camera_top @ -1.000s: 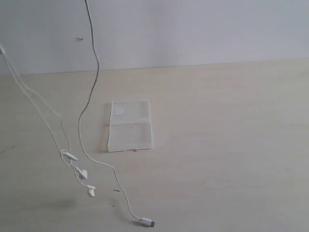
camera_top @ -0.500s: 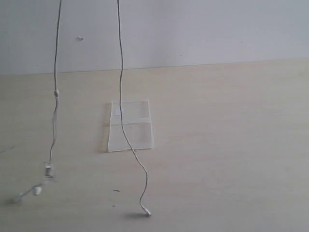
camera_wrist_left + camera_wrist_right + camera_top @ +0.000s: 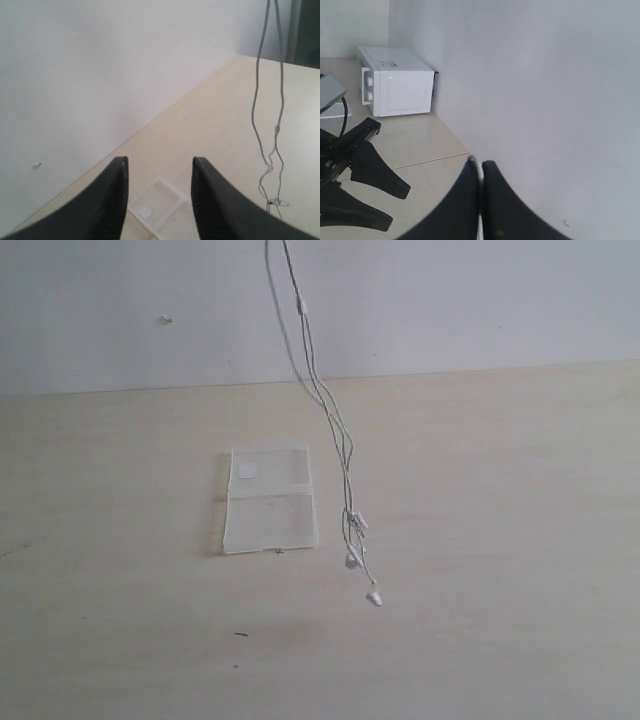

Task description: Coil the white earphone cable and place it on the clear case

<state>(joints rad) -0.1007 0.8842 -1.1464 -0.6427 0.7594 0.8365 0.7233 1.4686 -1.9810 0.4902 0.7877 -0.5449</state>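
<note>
Two strands of the white earphone cable (image 3: 348, 490) hang from above, its earbuds (image 3: 374, 597) dangling over the tabletop (image 3: 480, 540) just right of the clear case (image 3: 268, 500), which lies open and flat. Our left tool (image 3: 159, 160) is partly open and empty. Our right tool (image 3: 481, 164) is pinched tight, with a white sliver between its fingers (image 3: 465, 200).

left gripper (image 3: 159, 160): two matte black fingers, wide at the base, curving to narrow rounded tips | right gripper (image 3: 480, 161): same black tapered fingers — smooth, slightly glossy
</note>
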